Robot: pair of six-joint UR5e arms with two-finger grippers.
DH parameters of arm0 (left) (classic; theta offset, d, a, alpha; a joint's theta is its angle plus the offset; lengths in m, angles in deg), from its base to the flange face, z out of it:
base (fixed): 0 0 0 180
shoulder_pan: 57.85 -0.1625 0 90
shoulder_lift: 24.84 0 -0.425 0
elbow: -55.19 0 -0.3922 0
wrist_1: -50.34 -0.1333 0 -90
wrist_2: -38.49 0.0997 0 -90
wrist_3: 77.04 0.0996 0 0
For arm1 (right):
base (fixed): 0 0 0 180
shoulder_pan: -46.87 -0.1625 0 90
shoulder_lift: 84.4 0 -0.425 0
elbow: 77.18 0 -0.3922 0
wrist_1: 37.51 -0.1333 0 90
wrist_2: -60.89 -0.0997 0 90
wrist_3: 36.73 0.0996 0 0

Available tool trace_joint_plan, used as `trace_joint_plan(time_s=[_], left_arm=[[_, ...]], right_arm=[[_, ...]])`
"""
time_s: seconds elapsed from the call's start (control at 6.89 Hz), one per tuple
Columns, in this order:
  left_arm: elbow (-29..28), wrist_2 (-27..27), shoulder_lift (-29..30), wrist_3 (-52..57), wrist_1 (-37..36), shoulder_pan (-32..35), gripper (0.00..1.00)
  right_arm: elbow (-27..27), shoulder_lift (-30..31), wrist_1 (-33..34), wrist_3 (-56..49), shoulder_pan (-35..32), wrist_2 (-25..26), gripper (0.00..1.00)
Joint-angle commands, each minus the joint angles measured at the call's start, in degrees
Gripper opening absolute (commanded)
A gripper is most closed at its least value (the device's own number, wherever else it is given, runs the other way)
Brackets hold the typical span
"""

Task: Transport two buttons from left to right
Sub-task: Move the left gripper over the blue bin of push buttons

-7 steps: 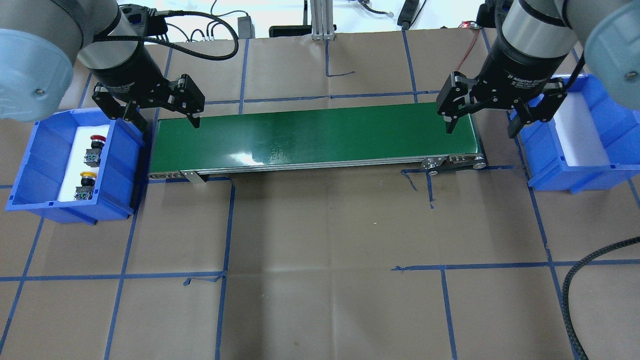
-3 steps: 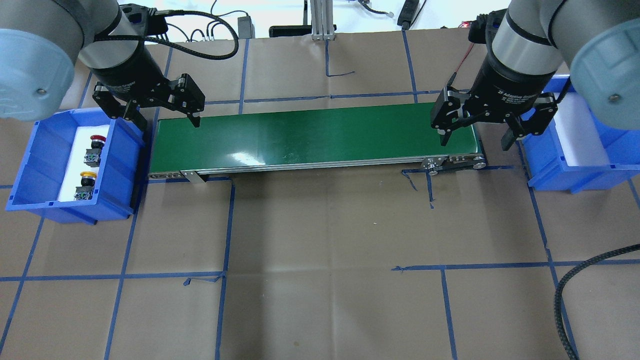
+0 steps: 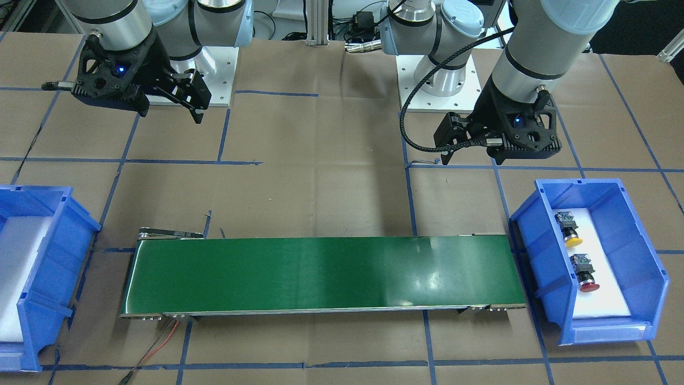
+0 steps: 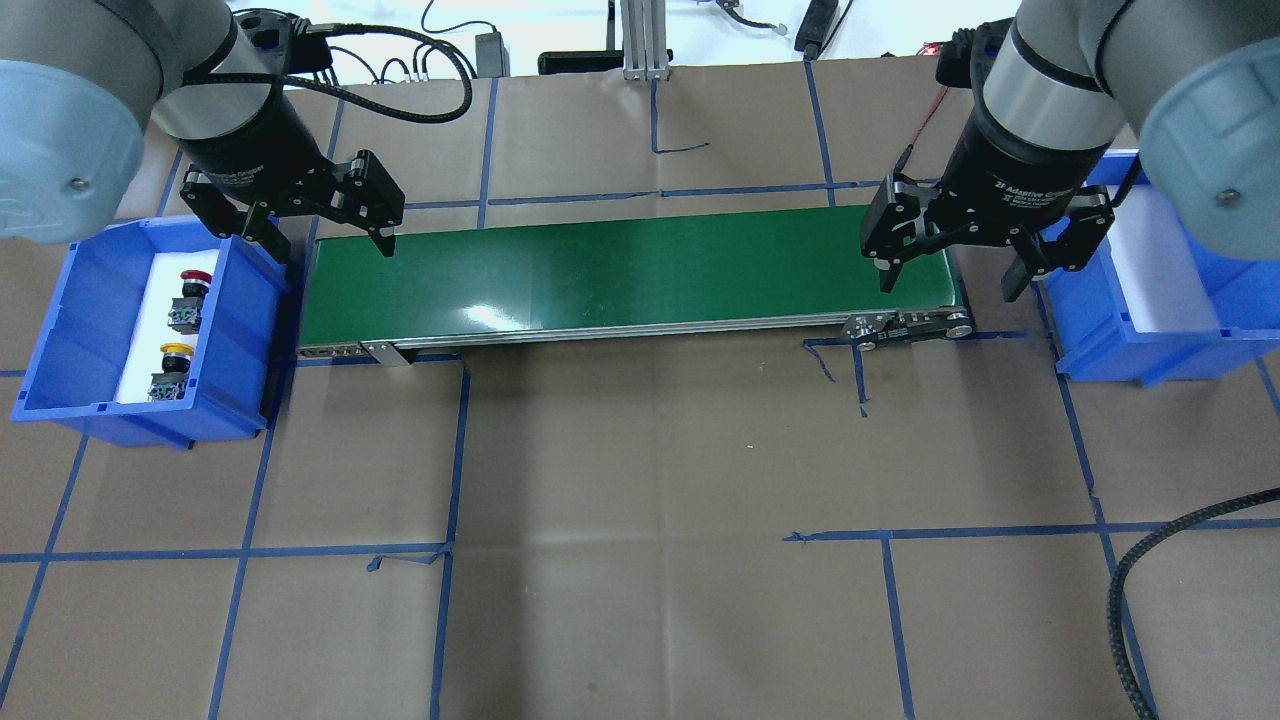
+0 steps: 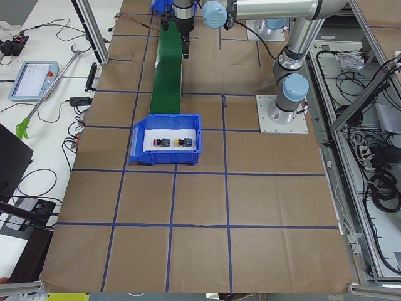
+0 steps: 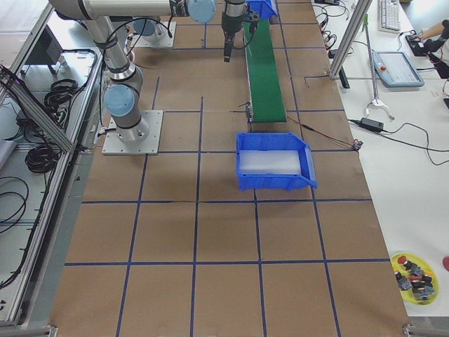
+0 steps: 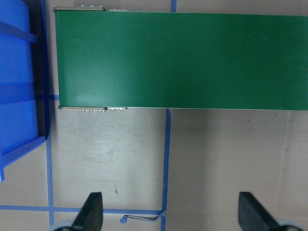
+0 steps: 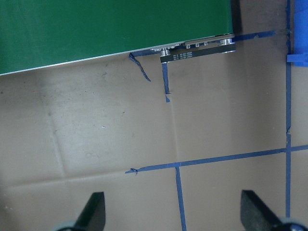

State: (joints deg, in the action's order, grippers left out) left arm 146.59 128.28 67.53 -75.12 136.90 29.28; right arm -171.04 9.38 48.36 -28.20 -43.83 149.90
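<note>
Overhead exterior: your left tool (image 4: 332, 246), jaws apart, is hovering at upper left; the red button (image 4: 193, 284) and yellow button (image 4: 175, 354) are lying just lower-left of it, in the blue bin (image 4: 68, 325).

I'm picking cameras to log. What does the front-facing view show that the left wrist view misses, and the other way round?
Only the front-facing view shows the yellow button and red button lying in the left bin, plus the right bin, the right gripper and the whole belt. Only the left wrist view looks down between the spread fingertips of the left gripper, nothing held. Both show the belt's end by the left bin and part of that bin's wall.
</note>
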Motion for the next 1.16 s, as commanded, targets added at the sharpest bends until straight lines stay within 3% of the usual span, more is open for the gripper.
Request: trace_joint_plan(time_s=[0.0,0.58,1.02], left_arm=[[0.0,0.0,0.5,2.6,-0.9,-4.0,1.00],[0.2,0.0,1.9,19.3,-0.4,-21.1,1.00],[0.2,0.1,6.9,32.2,-5.1,-31.0,1.00]], right_arm=[[0.0,0.0,0.0,0.0,0.0,-0.1,1.00],[-0.3,0.0,0.0,0.0,0.0,-0.1,1.00],[-0.1,0.1,0.0,0.0,0.0,0.0,1.00]])
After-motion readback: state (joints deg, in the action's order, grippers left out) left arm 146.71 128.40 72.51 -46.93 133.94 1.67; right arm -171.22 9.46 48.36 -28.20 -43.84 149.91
